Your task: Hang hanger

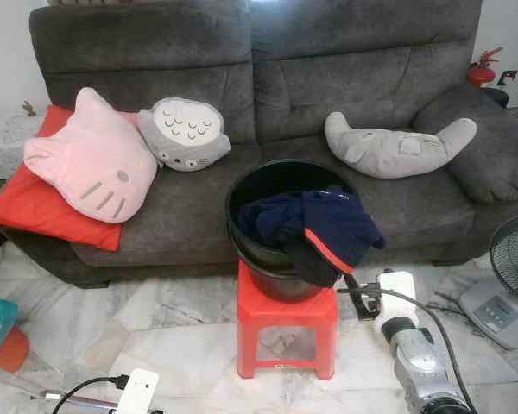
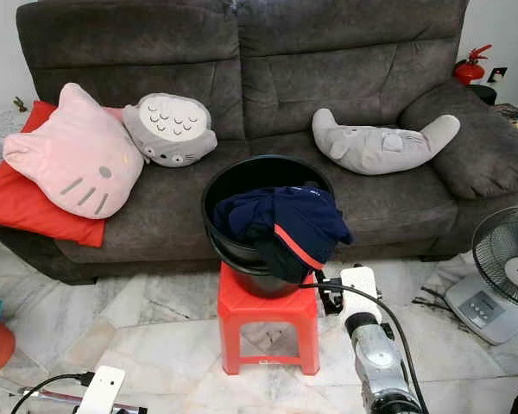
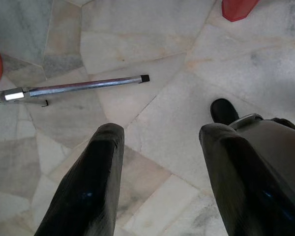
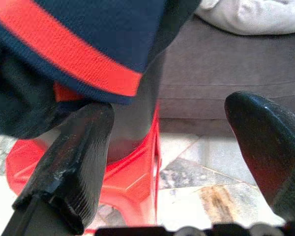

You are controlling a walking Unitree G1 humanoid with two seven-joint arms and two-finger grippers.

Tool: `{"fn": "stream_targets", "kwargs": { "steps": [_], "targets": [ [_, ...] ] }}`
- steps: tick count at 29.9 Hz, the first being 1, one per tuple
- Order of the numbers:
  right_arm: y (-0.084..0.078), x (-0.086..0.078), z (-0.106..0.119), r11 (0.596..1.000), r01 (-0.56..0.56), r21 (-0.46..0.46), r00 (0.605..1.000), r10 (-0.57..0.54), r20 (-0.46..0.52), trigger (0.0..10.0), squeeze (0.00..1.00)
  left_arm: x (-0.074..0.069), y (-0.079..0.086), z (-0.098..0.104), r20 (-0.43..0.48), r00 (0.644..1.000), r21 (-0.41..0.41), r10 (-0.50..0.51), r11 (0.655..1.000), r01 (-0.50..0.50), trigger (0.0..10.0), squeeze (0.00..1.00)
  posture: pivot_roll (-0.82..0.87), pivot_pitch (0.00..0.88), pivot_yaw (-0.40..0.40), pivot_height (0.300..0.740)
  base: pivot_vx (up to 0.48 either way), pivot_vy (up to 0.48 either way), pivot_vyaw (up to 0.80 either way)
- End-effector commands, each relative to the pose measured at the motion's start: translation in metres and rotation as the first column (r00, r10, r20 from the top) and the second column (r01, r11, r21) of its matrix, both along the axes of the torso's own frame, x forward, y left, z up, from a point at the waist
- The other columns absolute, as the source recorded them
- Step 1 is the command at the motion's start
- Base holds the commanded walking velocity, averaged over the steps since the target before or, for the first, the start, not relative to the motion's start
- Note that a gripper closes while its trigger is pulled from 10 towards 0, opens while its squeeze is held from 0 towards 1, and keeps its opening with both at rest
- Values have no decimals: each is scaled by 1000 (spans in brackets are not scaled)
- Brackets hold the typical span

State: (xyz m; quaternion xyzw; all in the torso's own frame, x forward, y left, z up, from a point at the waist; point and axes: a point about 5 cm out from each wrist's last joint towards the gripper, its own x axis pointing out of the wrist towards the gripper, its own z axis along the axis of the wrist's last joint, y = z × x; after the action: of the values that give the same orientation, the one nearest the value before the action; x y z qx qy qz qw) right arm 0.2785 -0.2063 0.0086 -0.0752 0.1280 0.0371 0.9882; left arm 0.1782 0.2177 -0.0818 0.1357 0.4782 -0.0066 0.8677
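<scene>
We are holding our left hand (image 3: 157, 187) low over the marble floor (image 3: 152, 49), fingers spread and empty, a metal rod (image 3: 83, 86) lying ahead. Our right hand (image 4: 172, 162), wide open and empty, is reaching beside the red plastic stool (image 1: 287, 332). On it, a black bucket (image 1: 268, 181) is holding soft navy clothes (image 1: 315, 228). We cannot spot a hanger, so we are likely starting; next means finding one. Behind sits a plush grey sofa (image 1: 345, 78).
</scene>
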Motion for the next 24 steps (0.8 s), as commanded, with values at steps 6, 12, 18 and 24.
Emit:
{"fn": "stream_targets", "kwargs": {
  "steps": [6,12,18,24],
  "targets": [
    [11,-1,-4,997,-75,14,997,75,-28,10000,0,-1,7,1,-4,1000,34,-6,999,6,10000,0,-173,0,82,740,0,0,0],
    [10,2,1,998,-68,-3,998,68,7,10000,0,-1,6,1,-2,1000,33,-3,999,3,10000,0,-174,0,81,740,0,0,0],
    [6,4,6,998,-53,-22,998,54,37,10000,0,-1,6,1,-1,1000,31,0,1000,1,10000,0,-173,0,78,740,0,0,0],
    [4,4,8,999,-31,-37,997,33,70,10000,0,-1,5,1,0,1000,31,2,1000,-2,10000,0,-172,0,76,740,0,0,0]
  ]
}}
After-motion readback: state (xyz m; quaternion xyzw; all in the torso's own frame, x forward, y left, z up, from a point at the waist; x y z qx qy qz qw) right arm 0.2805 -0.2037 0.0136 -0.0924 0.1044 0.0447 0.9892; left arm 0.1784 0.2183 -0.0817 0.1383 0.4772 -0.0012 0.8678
